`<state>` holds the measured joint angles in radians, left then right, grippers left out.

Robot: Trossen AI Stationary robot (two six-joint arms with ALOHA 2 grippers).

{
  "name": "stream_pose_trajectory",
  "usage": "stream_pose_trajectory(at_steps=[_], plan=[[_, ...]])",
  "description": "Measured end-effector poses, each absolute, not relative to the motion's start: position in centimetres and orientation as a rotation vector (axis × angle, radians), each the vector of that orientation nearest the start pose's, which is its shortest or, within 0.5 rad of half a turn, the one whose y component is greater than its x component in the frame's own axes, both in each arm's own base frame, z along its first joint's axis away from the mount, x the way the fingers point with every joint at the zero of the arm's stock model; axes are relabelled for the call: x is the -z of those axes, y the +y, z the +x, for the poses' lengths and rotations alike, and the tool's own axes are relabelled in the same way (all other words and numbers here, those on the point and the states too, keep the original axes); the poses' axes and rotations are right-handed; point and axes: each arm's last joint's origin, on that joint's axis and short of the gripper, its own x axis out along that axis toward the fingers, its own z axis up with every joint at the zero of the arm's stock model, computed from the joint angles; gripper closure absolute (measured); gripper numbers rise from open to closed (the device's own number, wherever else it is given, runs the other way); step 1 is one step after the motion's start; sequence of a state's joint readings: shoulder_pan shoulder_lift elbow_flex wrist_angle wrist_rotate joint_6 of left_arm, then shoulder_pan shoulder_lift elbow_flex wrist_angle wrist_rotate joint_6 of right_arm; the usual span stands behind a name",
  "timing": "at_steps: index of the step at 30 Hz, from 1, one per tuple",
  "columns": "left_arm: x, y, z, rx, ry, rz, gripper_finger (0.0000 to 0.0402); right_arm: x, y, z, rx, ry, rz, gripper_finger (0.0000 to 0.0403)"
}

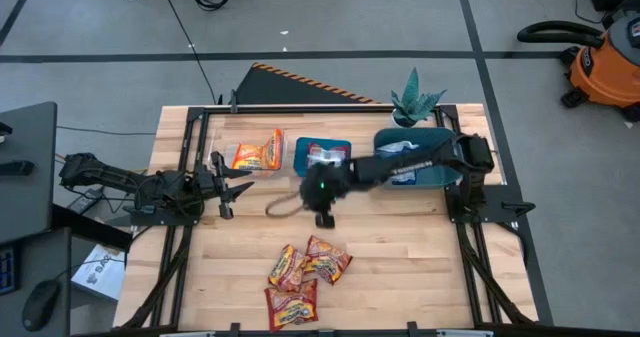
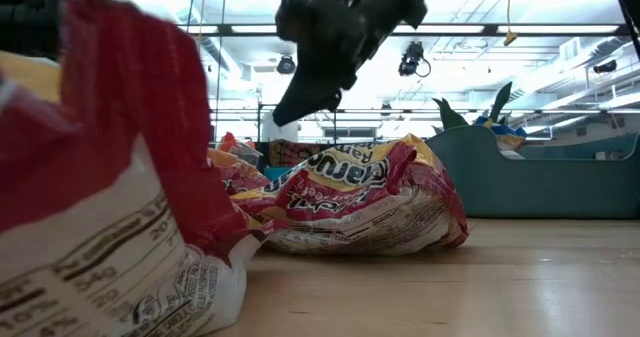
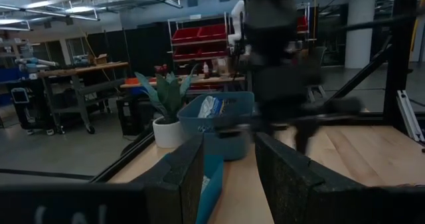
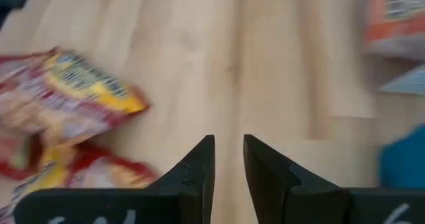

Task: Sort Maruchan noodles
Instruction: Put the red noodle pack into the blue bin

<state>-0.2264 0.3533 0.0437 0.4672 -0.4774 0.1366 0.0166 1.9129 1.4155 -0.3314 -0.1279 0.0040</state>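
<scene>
Several red-and-yellow noodle packets [image 1: 305, 272] lie flat in a loose heap near the table's near edge; the low view shows them close up [image 2: 350, 202], and the right wrist view shows them too [image 4: 66, 98]. Orange packets [image 1: 258, 153] lie in a clear bin. Blue-and-white packets lie in the right teal bin, a red-and-white one in the smaller middle teal bin. My right gripper [image 1: 325, 215] [image 4: 229, 151] hangs over bare wood at mid-table, above and beyond the heap, narrowly open and holding nothing. My left gripper [image 1: 228, 184] [image 3: 229, 164] waits open at the table's left, level, pointing right.
A potted plant [image 1: 415, 102] stands at the far edge beside the right teal bin [image 3: 219, 121]. A thin tan loop [image 1: 285, 205] hangs from my right arm beside the gripper. Bare wood lies between the bins and the heap. Metal frame rails run along both table sides.
</scene>
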Motion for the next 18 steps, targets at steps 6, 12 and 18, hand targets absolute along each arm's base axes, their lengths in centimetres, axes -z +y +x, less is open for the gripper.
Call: stream_pose_trajectory(at_steps=[6, 12, 18], plan=[[-19.5, -1.3, 11.6, -0.263, -0.161, 0.076, 0.026, -21.6, 6.1, 41.2, -0.209, 0.851, 0.049, 0.0305], [-19.6, -1.3, 11.6, -0.264, -0.174, 0.071, 0.026, -21.5, 9.5, 40.5, -0.167, 0.864, 0.002, 0.0287], [-20.0, -1.3, 11.5, -0.268, -0.206, 0.068, 0.026, -18.3, 11.7, 41.1, -0.165, 0.904, 0.012, 0.0258]])
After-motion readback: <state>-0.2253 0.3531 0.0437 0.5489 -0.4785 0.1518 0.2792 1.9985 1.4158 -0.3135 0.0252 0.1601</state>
